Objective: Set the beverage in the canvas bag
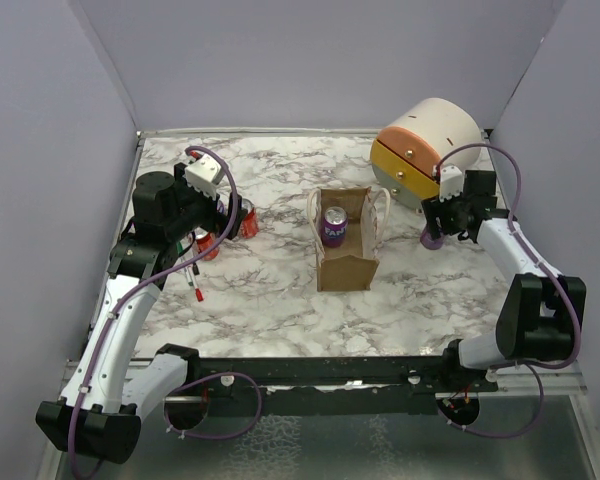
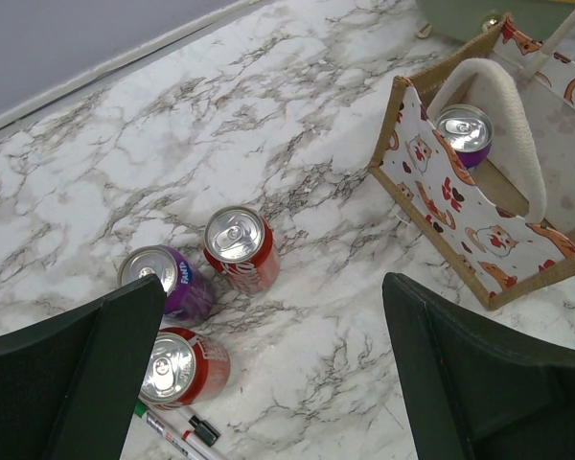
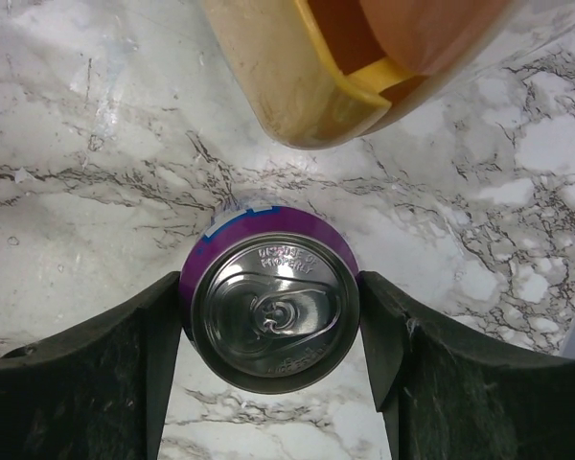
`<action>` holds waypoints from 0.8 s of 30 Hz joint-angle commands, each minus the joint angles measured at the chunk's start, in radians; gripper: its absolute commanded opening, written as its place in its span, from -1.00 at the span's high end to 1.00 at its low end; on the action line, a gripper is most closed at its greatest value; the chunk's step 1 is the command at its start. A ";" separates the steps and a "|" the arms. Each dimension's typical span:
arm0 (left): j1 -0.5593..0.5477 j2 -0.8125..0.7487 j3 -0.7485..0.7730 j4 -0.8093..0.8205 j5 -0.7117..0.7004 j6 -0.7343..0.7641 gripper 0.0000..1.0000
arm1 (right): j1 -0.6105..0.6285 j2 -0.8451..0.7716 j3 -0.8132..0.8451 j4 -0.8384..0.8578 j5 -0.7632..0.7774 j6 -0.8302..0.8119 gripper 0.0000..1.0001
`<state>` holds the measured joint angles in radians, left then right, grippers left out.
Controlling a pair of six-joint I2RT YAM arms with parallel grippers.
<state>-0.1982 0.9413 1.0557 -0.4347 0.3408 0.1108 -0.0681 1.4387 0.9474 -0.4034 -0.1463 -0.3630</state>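
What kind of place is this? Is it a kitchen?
Probably a robot practice bench, not a kitchen. Plain grey walls box in a marble-look table, two robot arms are bolted at its near edge, and soda cans and a canvas bag sit out like props.

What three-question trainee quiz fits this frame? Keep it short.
1. True or false: the canvas bag already holds a soda can.
2. What is the right gripper shut on? A) bottle B) purple can C) nothing
3. How many loose cans stand outside the bag, near the open left gripper?
Key: 1 true; 2 B; 3 three.
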 commanded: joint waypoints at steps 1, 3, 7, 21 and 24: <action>0.003 -0.021 -0.008 0.031 0.022 -0.007 -0.99 | -0.002 0.018 -0.004 0.010 -0.045 -0.017 -0.25; 0.003 -0.023 -0.008 0.030 0.021 -0.007 -0.99 | -0.002 0.014 0.000 -0.004 -0.058 -0.021 -0.09; 0.003 -0.027 -0.007 0.030 0.018 -0.006 -0.99 | -0.002 -0.028 0.009 -0.046 -0.111 -0.030 0.20; 0.003 -0.026 -0.007 0.037 0.025 -0.007 -0.99 | -0.002 -0.239 0.228 -0.273 -0.298 -0.024 0.92; 0.005 -0.027 -0.008 0.038 0.028 -0.008 -0.99 | -0.001 -0.251 0.309 -0.316 -0.331 -0.015 0.98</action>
<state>-0.1982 0.9340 1.0523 -0.4339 0.3477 0.1108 -0.0692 1.2388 1.1336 -0.6899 -0.3759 -0.3901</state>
